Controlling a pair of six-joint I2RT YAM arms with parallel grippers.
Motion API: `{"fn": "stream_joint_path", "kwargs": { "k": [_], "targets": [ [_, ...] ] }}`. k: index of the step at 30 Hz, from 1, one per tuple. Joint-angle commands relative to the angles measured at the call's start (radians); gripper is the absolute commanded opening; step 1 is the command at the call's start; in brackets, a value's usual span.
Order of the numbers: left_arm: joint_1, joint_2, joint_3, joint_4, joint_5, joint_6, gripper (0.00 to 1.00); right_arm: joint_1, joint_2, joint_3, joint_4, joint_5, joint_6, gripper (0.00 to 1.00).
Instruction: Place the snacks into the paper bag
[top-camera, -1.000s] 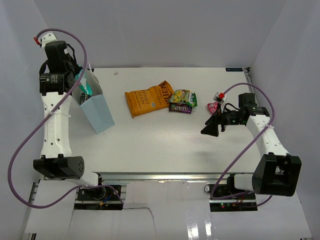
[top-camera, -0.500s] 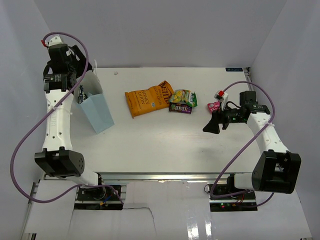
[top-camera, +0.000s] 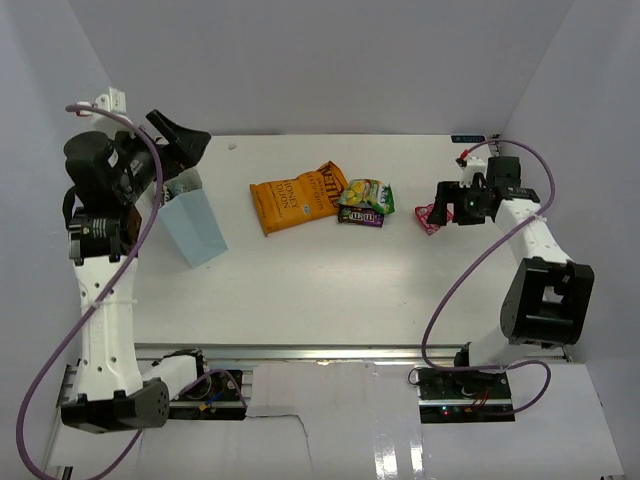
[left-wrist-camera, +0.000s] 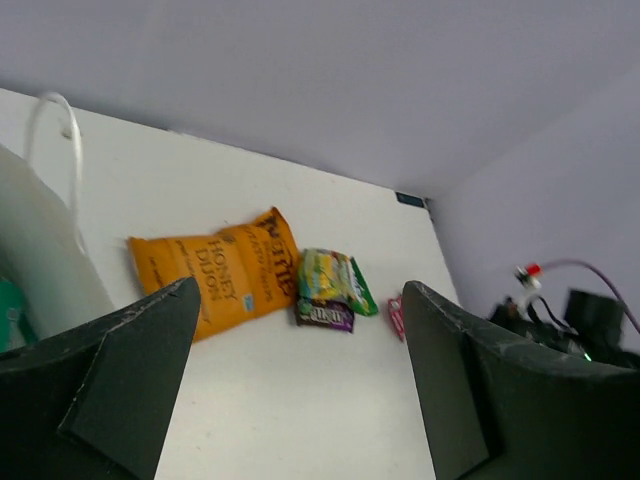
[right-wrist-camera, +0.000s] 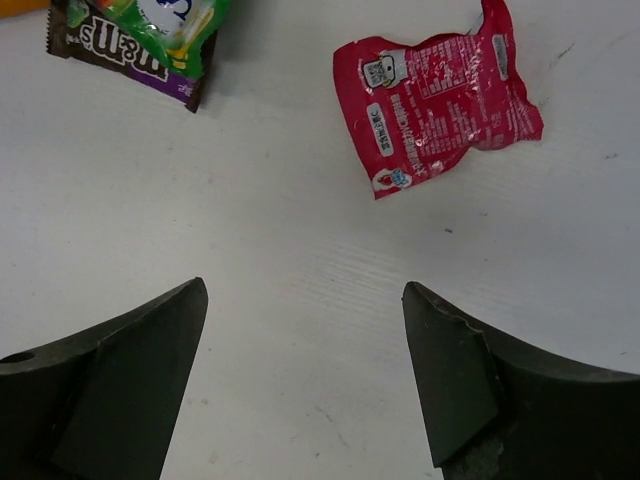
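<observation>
The light-blue paper bag (top-camera: 200, 228) stands upright at the table's left, with a teal packet (left-wrist-camera: 8, 316) showing inside it. My left gripper (top-camera: 183, 137) hangs open and empty above the bag's mouth. On the table lie a large orange bag (top-camera: 295, 197), a yellow-green packet (top-camera: 368, 193) overlapping a dark purple packet (top-camera: 360, 215), and a pink packet (top-camera: 428, 214). My right gripper (top-camera: 443, 203) is open and empty, right beside the pink packet (right-wrist-camera: 436, 95), which lies just beyond its fingertips (right-wrist-camera: 440, 320) in the right wrist view.
White walls close the table in at the back and on both sides. The bag's thin white string handle (left-wrist-camera: 62, 130) loops up near my left gripper. The arm bases and cables sit along the near edge.
My left gripper opened and moved right and slightly up above the bag. My right arm swung toward the back of the table and now hovers by the pink packet, still open.
</observation>
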Motion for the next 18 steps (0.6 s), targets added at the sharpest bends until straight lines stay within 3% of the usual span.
{"fn": "stream_joint_path", "kwargs": {
  "k": [1,5,10,18],
  "targets": [
    [0.003,-0.091,-0.153,0.065,0.217,-0.095,0.92,-0.001,0.138,0.131,0.071,-0.001,-0.084,0.85],
    [0.002,-0.191,-0.330,0.114,0.329,-0.174,0.92,-0.006,0.341,0.346,-0.028,0.033,-0.112,0.87],
    [-0.046,-0.258,-0.482,0.164,0.384,-0.229,0.91,-0.026,0.522,0.512,-0.113,-0.050,-0.259,0.87],
    [-0.343,-0.243,-0.629,0.213,0.194,-0.293,0.91,-0.033,0.610,0.535,-0.135,-0.076,-0.415,0.85]
  ]
}}
